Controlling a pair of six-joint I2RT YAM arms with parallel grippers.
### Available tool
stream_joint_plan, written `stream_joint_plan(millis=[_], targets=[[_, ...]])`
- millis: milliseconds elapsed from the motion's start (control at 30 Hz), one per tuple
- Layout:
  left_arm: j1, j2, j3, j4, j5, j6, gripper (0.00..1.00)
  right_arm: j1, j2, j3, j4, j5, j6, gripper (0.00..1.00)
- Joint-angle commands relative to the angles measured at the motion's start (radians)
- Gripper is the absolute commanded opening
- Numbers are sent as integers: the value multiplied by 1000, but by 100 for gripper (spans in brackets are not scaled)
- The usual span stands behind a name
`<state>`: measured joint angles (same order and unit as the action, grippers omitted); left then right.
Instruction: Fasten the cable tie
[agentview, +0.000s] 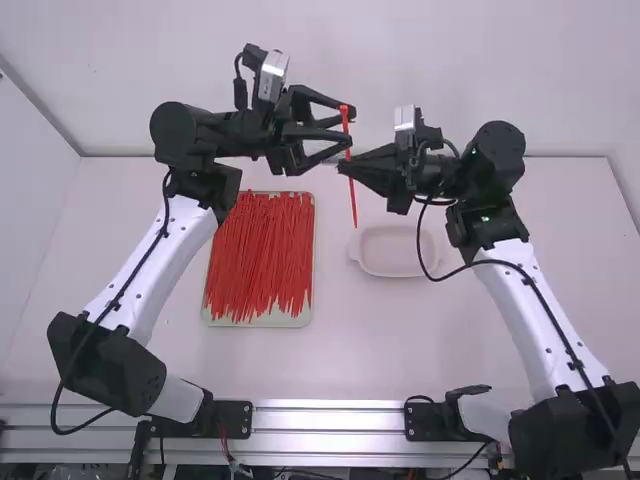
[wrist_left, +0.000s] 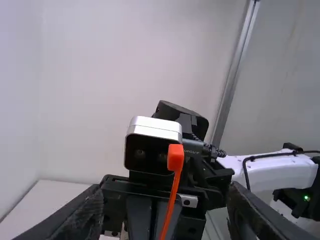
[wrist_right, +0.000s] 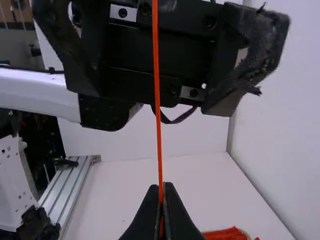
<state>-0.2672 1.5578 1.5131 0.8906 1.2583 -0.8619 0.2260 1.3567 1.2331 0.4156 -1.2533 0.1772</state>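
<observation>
A red cable tie (agentview: 349, 170) hangs upright in the air above the table's far middle, its square head (wrist_left: 175, 156) on top and its tail pointing down. My right gripper (agentview: 345, 172) is shut on the strap (wrist_right: 157, 115) about halfway along, its two fingertips (wrist_right: 168, 200) pressed together around it. My left gripper (agentview: 345, 130) faces it from the left, open wide, with the tie's upper part standing between its spread fingers (wrist_left: 92, 207) and touching neither. The right wrist view shows that gripper's black body (wrist_right: 150, 55) just behind the strap.
A tray (agentview: 306, 318) heaped with many red cable ties (agentview: 262, 255) lies on the table under the left arm. To its right is a small white dish (agentview: 395, 250), below the hanging tie. White walls enclose the table at the back and left.
</observation>
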Motion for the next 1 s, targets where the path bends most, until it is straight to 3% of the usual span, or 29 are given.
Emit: stream_joint_plan(millis=[0,433,600,900,967], targets=[[5,-7,32,7,-15,-2,54,-3,3,23,3,-6,10,0],[21,-7,32,8,-34,-2,37,-3,3,23,0,-2,5,0],[12,-7,32,5,-33,23,39,-5,3,23,2,-2,6,0],[98,-7,32,9,19,-14,57,-55,3,23,17,-26,36,0],[104,-7,32,9,50,-7,84,-67,3,23,28,-52,36,0]])
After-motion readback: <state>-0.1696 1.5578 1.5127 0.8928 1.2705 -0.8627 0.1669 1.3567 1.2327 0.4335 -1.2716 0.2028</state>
